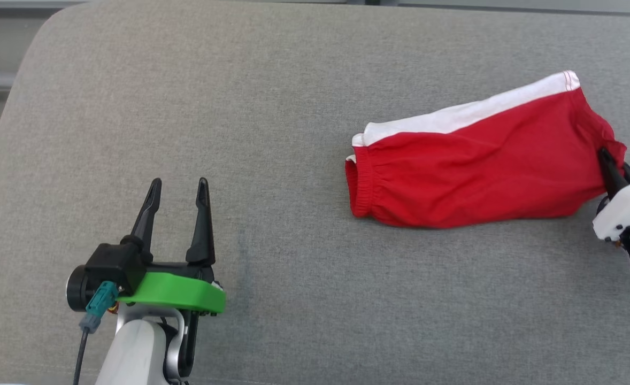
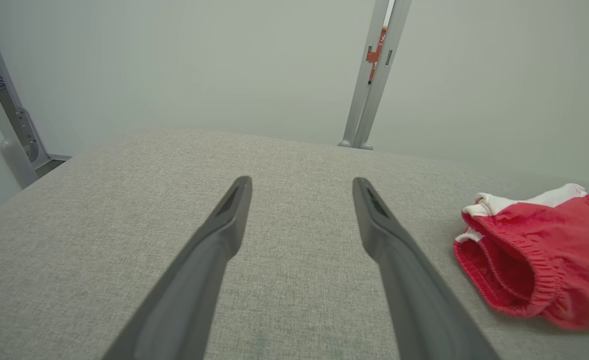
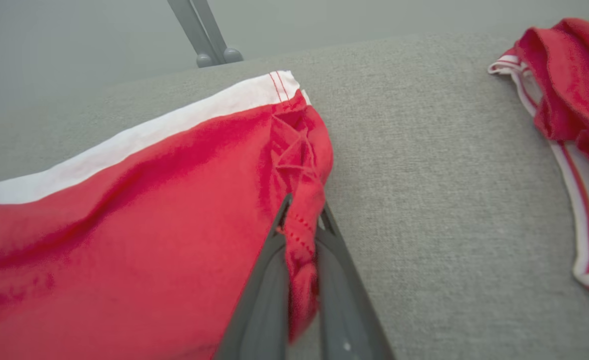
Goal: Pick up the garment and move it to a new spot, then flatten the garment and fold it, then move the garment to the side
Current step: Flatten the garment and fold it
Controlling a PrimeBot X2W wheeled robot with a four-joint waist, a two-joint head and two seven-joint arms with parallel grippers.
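Grey woven fabric covers the worktop (image 1: pixel 240 80), rounded at its far-L corner. Red garment (image 1: pixel 475 160), shorts w/ a white band along the far edge, lies on the R half of the worktop. Its elastic waist opening faces L & the other end reaches the R edge of head view.

R jaws are clamped on a bunched bit of red hem at that R end. R fingers (image 3: pixel 264 290) pinch the cloth btwn them, & the fabric puckers into small folds just above the tips. The rest of the garment rests on the worktop, lightly creased, not flat.

L jaws stand wide apart & free. L fingers (image 1: pixel 202 224) are at lower L of head view, held over the worktop, well apart from the garment w/ bare grey fabric btwn. A green bracket (image 1: pixel 176 291) & teal plug (image 1: pixel 101 299) sit at the L wrist. A faint dark streak (image 1: pixel 245 267) marks the fabric just R of them.

Other stuff: a second garment (image 3: pixel 574 100), red w/ white-and-red striped trim, lies crumpled on the worktop at the R of R wrist view. It is apart from the held one, w/ bare fabric btwn. A grey metal post (image 2: pixel 369 75) stands just behind the worktop's far edge, against a pale wall (image 2: pixel 174 60).
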